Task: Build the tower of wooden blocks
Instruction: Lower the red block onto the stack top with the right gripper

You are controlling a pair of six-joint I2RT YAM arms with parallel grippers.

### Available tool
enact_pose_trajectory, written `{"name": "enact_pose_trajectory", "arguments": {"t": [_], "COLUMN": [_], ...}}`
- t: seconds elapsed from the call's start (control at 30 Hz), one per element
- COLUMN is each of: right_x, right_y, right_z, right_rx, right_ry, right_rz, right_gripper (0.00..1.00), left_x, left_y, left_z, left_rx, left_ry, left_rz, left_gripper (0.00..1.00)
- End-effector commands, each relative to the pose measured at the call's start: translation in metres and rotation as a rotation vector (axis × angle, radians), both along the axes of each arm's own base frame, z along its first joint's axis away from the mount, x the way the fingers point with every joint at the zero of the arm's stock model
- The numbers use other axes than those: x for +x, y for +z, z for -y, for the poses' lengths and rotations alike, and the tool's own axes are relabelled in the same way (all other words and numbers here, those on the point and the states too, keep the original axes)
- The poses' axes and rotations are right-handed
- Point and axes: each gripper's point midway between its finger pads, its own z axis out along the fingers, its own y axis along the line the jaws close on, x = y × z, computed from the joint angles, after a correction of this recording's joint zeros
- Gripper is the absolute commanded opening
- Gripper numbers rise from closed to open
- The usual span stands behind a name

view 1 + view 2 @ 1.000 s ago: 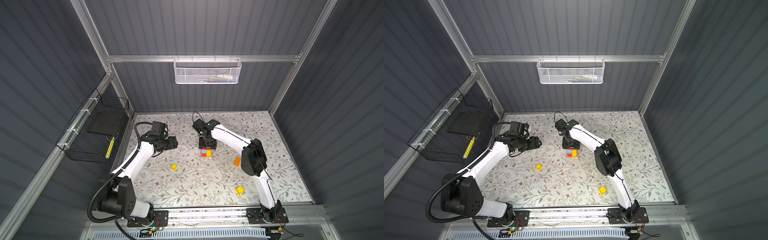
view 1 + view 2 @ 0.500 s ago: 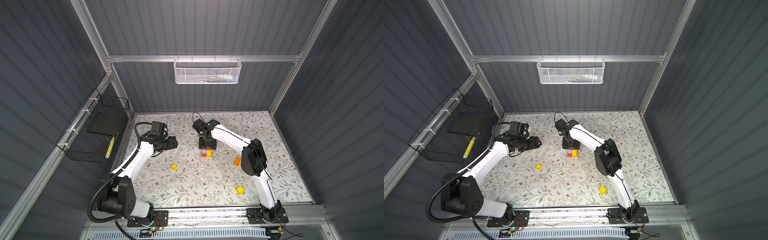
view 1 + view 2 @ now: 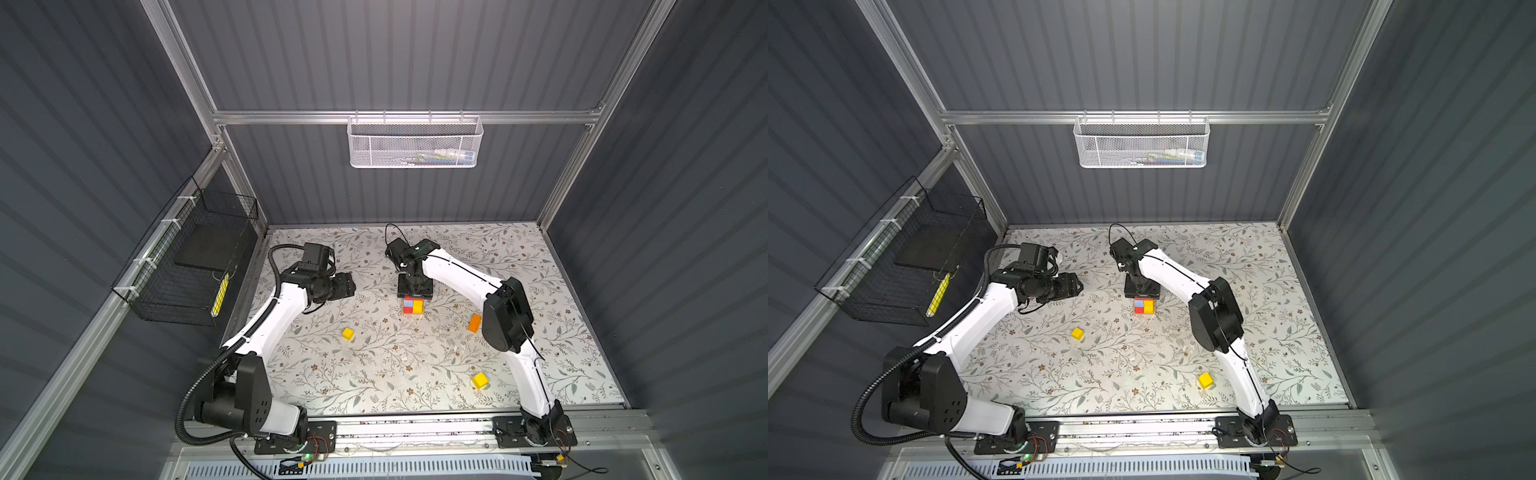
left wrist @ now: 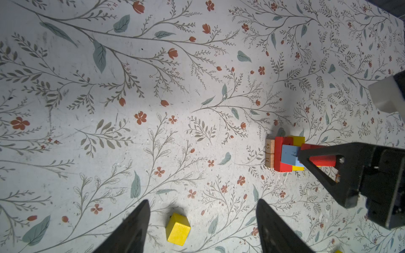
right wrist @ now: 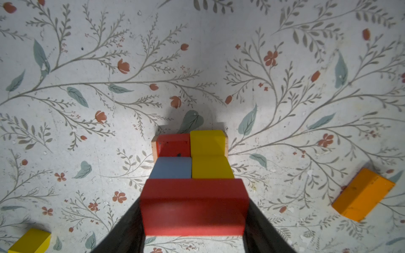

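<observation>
The tower (image 3: pixel 412 305) (image 3: pixel 1144 306) stands mid-table: a tan base, a red and a yellow block, then a light-blue cube (image 5: pixel 172 167) and a yellow block (image 5: pixel 210 166). My right gripper (image 3: pixel 414 293) (image 5: pixel 194 203) is shut on a red brick (image 5: pixel 194 206) (image 4: pixel 320 161), held level over the tower's far edge; whether it touches I cannot tell. My left gripper (image 3: pixel 349 286) (image 4: pixel 203 200) hangs open and empty left of the tower, above a loose yellow cube (image 4: pixel 178 229) (image 3: pixel 348 333). An orange brick (image 3: pixel 474 323) (image 5: pixel 362 193) lies to the right.
Another yellow cube (image 3: pixel 479 380) (image 3: pixel 1205 380) sits near the front right, beside the right arm's base link. A white mesh basket (image 3: pixel 415 143) hangs on the back wall and a black wire basket (image 3: pixel 187 266) on the left wall.
</observation>
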Motion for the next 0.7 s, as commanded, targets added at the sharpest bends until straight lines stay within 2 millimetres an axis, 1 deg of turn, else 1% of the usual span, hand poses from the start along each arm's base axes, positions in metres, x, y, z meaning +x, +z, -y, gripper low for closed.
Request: {"name": "enact_pose_trajectory", "arguments": {"t": [0.0,0.37,0.67], "right_x": [-0.0017,-0.0024,-0.0022], "right_y": [0.0005,-0.0012,-0.0016], "right_z": [0.0014,0.0016,0.0013], "right_rx": [-0.004,-0.006,-0.005], "right_ry": [-0.011,-0.011,-0.011], "right_rz": [-0.013,-0.018,-0.018], "right_gripper": [0.63,0.67,0.73], "left_x": [0.0008,0.0007,0.0008], "left_y": [0.0005,-0.0002,-0.0002], "left_z": [0.0008,0.0003,0.0004], "left_rx": [-0.005,-0.005,-0.006], "left_ry": [-0.023,-0.021,-0.022], "left_rz": [-0.001,-0.002,-0.001], "left_gripper": [0.76,0.76,0.76]}}
